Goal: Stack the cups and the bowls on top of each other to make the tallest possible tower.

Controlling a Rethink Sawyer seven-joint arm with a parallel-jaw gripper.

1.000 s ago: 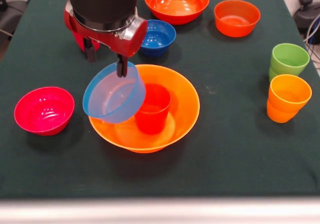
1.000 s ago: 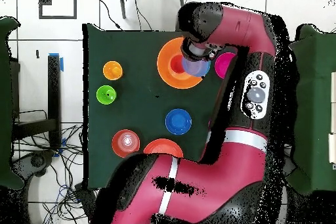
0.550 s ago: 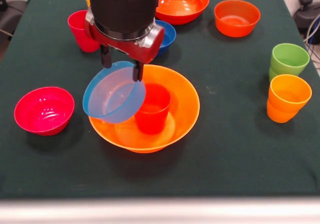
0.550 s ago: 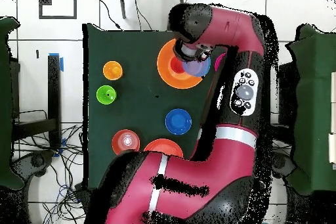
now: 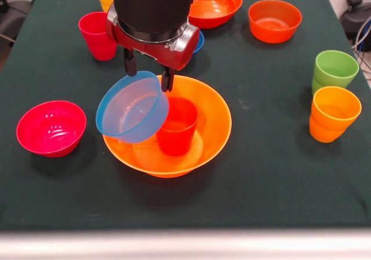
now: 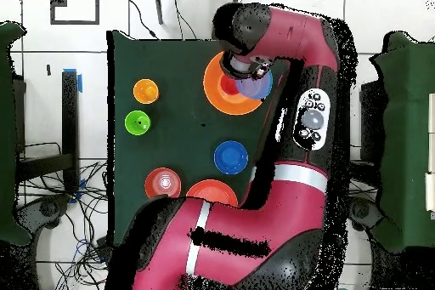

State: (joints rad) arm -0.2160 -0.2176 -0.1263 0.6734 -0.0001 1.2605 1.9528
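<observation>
- My gripper (image 5: pixel 149 78) hangs at upper centre, fingers spread apart, gripping nothing.
- The light blue bowl (image 5: pixel 133 107) leans tilted against the red-orange cup (image 5: pixel 177 125) inside the large orange bowl (image 5: pixel 215 126), mid-frame.

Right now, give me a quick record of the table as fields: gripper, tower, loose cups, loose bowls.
gripper: open, fingers above the far rim of the light blue bowl
tower: large orange bowl with a red-orange cup upright inside; light blue bowl tilted, leaning on the cup
loose cups: green cup, orange cup, crimson cup
loose bowls: magenta bowl, orange-red bowl, larger orange-red bowl, blue bowl
</observation>
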